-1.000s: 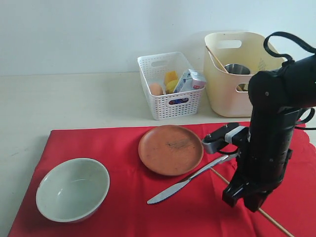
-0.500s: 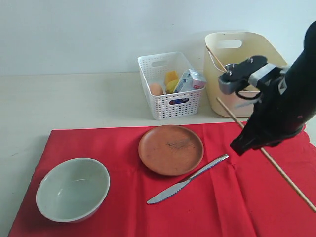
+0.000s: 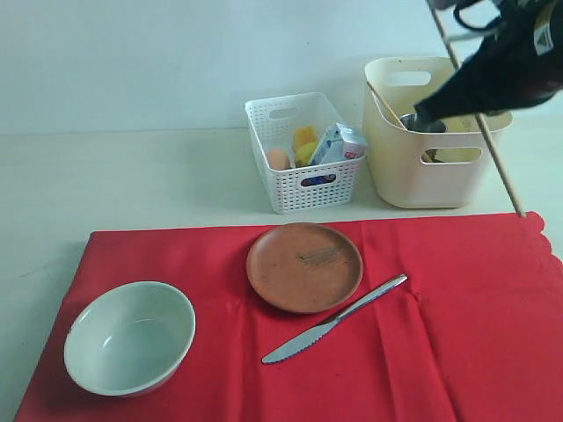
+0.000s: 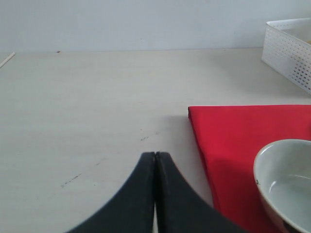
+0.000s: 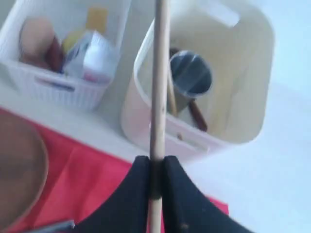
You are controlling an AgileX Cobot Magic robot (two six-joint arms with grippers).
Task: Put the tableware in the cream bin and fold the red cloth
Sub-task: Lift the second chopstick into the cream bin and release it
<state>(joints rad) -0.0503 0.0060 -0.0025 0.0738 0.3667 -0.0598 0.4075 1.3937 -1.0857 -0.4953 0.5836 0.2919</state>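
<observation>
My right gripper [image 5: 155, 162] [image 3: 433, 111] is shut on a wooden chopstick [image 5: 160, 73] [image 3: 502, 169], held in the air in front of the cream bin [image 3: 431, 167] [image 5: 243, 92]. Inside the bin are a steel cup [image 5: 190, 75] [image 3: 423, 122], a dark wooden spoon [image 5: 197, 114] and another chopstick [image 3: 385, 105]. The red cloth [image 3: 457, 334] lies flat, carrying a pale green-white bowl [image 3: 129, 337], a terracotta plate [image 3: 304, 266] and a metal knife [image 3: 334, 320]. My left gripper [image 4: 155, 155] is shut and holds nothing. It hangs over bare table beside the cloth's corner [image 4: 218, 131] and the bowl [image 4: 286, 179].
A white lattice basket [image 3: 303, 180] [image 5: 53, 82] with an egg, a lemon and a milk carton stands left of the cream bin. Pale tabletop [image 3: 132, 176] stretches behind the cloth, up to a white wall.
My right arm has lifted the chopstick off the cloth at the front right and carried it up and back to the cream bin. Bowl, plate and knife have not moved.
</observation>
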